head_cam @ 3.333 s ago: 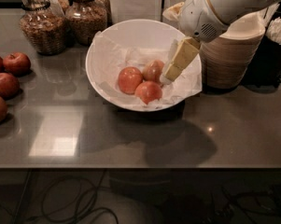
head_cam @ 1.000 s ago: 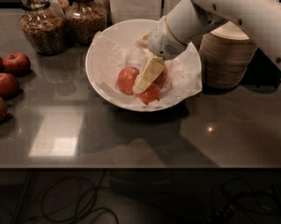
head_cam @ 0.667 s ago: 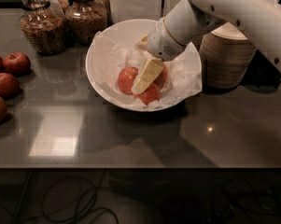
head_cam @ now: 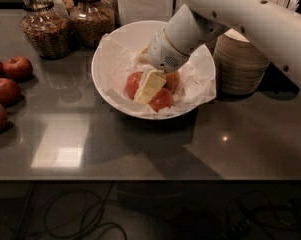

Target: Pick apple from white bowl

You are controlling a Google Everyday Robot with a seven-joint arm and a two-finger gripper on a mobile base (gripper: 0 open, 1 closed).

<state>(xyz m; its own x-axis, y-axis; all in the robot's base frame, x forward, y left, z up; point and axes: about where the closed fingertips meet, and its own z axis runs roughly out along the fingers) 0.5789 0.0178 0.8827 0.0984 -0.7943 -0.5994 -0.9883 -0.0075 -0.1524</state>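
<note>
The wide white bowl (head_cam: pixel 110 49), lined with crumpled white paper, stands at the middle back of the dark counter. Three red-orange apples lie in it: one at the left (head_cam: pixel 134 84), one at the front (head_cam: pixel 163 100) and one at the right (head_cam: pixel 173 81). My gripper (head_cam: pixel 150 87) reaches down into the bowl from the upper right. Its cream tip sits among the apples, against the left one and just above the front one, and hides part of each. The white arm covers the bowl's back right rim.
Several darker red apples (head_cam: pixel 5 90) lie at the counter's left edge. Two glass jars of granola (head_cam: pixel 45 31) stand at the back left. A stack of cream disposable bowls (head_cam: pixel 240 64) stands right of the white bowl. The counter's front edge (head_cam: pixel 150 180) runs across the lower view.
The gripper has come from above the bowl's right rim down into the bowl, then shifted slightly left and lower among the apples. The apples and bowl have not visibly moved.
</note>
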